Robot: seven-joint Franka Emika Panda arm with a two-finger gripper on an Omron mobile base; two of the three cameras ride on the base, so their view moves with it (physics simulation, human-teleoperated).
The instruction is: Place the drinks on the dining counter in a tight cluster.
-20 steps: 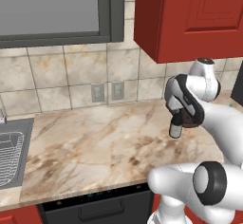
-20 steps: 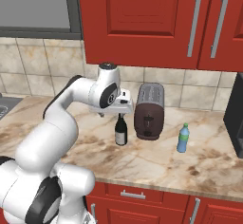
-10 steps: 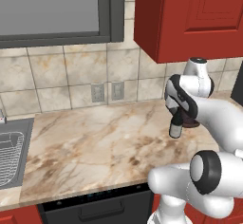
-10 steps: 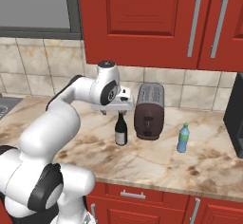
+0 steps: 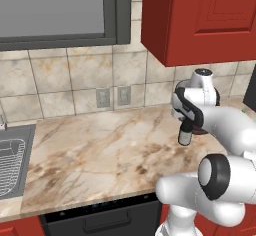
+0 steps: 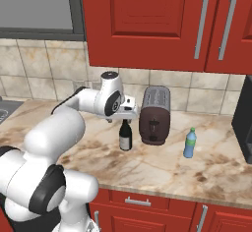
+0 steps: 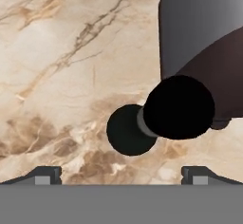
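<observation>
A dark slim-necked wine bottle [image 6: 125,137] [image 5: 185,137] stands upright on the marble worktop [image 6: 147,164] backed by tiles and red cabinets. My gripper [image 6: 126,119] [image 5: 186,122] hangs just above its neck, pointing down, open, with nothing between the fingers. In the hand view the wine bottle [image 7: 156,116] is seen from above, its round cap towards me, and my gripper [image 7: 122,178] stands wide with one tip on each side below it. A small blue water bottle with a green label [image 6: 190,143] stands further right. The dining counter is out of view.
A dark brown toaster [image 6: 155,115] [image 7: 204,42] stands right behind the wine bottle, close to my hand. A dark appliance [image 6: 244,123] is at the far right and a sink [image 5: 10,167] at the far left. Red wall cabinets [image 6: 162,24] hang overhead.
My arm has shifted its elbow while the hand stayed over the wine bottle and dipped slightly towards it. The jaws stayed open; the bottles have not moved.
</observation>
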